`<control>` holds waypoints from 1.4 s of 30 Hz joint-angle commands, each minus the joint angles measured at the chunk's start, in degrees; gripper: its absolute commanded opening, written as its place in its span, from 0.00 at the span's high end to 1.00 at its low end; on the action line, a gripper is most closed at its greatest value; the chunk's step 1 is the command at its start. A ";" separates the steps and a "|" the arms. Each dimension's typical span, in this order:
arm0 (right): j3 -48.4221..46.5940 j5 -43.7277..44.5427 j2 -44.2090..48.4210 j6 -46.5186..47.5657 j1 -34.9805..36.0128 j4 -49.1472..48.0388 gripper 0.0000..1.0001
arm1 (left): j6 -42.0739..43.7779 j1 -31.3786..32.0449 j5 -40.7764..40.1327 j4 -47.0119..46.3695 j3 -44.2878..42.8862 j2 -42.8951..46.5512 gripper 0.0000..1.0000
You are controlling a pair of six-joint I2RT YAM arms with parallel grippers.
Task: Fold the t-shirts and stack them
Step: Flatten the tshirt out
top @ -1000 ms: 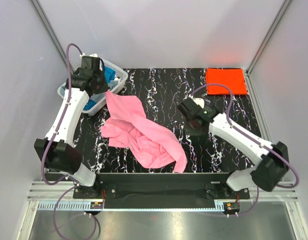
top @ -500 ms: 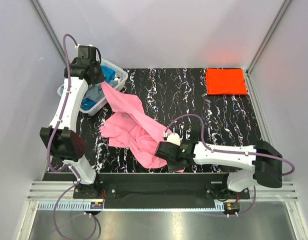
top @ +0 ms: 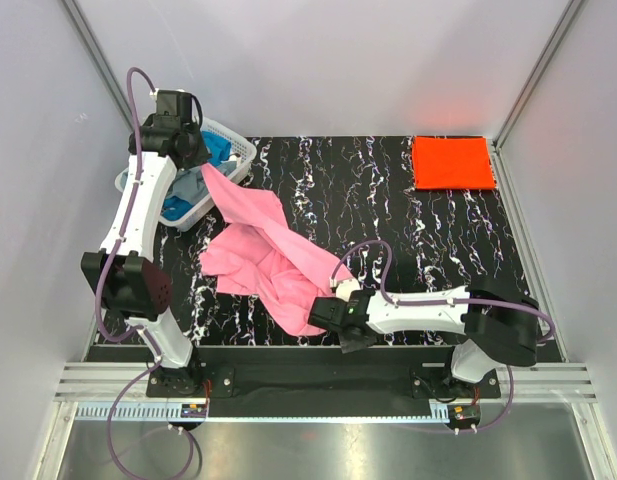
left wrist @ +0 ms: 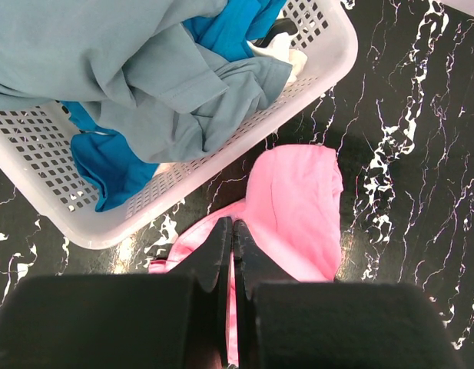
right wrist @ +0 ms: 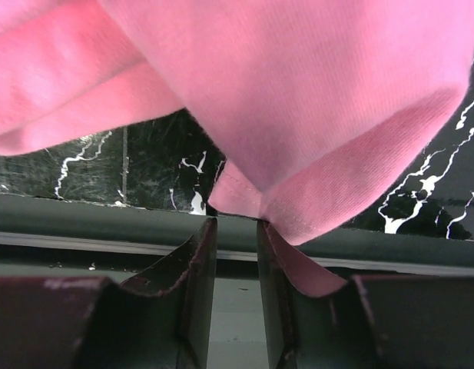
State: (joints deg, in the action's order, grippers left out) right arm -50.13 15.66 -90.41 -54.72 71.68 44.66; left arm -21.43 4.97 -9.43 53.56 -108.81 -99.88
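Soft, light and limp, the pink shirt [top: 278,265] lies crumpled on the counter [top: 438,230], one corner pinched in the closed left end effector [left wrist: 232,240] beside the basket [left wrist: 333,58], its near hem corner, probably the best hold, just above the narrowly parted, empty right end effector [right wrist: 235,228].

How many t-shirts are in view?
4: the pink t-shirt crumpled mid-table; the orange-red t-shirt folded at the far right corner; the grey-blue t-shirt and the blue t-shirt in the basket, where others may lie hidden.
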 commanded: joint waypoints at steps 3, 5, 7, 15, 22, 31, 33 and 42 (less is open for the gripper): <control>-3.47 5.42 2.16 -1.18 0.91 2.52 0.68 | 1.04 -0.40 -0.85 -1.44 -1.93 0.47 1.00; -5.59 5.43 4.18 -0.83 1.09 4.11 0.69 | 1.21 -0.49 -1.03 -1.53 -2.01 0.56 1.00; -7.17 5.00 5.41 -0.13 1.09 4.20 0.69 | 1.30 -0.49 -1.03 -1.53 -1.93 0.47 1.00; -8.58 6.31 -0.28 -1.00 1.01 5.17 0.66 | 1.39 -0.49 0.20 -1.79 -1.23 0.29 1.00; -6.12 7.98 -3.63 -2.50 0.83 3.94 0.67 | 1.65 -0.40 0.91 -2.50 0.36 1.09 1.00; -3.76 8.07 -6.00 -0.65 0.22 -0.27 0.68 | 2.01 -0.49 1.35 -3.02 1.32 1.88 1.00; -2.79 6.93 -6.27 -0.48 0.04 -1.42 0.70 | 2.18 -0.49 1.17 -3.11 1.41 1.88 1.00; -2.07 7.10 -5.57 -2.40 0.04 0.68 0.85 | 2.36 -0.49 1.17 -3.20 2.03 2.05 1.00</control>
State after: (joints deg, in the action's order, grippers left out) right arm -54.28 21.34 -94.85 -54.89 72.12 45.30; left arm -19.90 4.91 -8.80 53.01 -106.94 -99.88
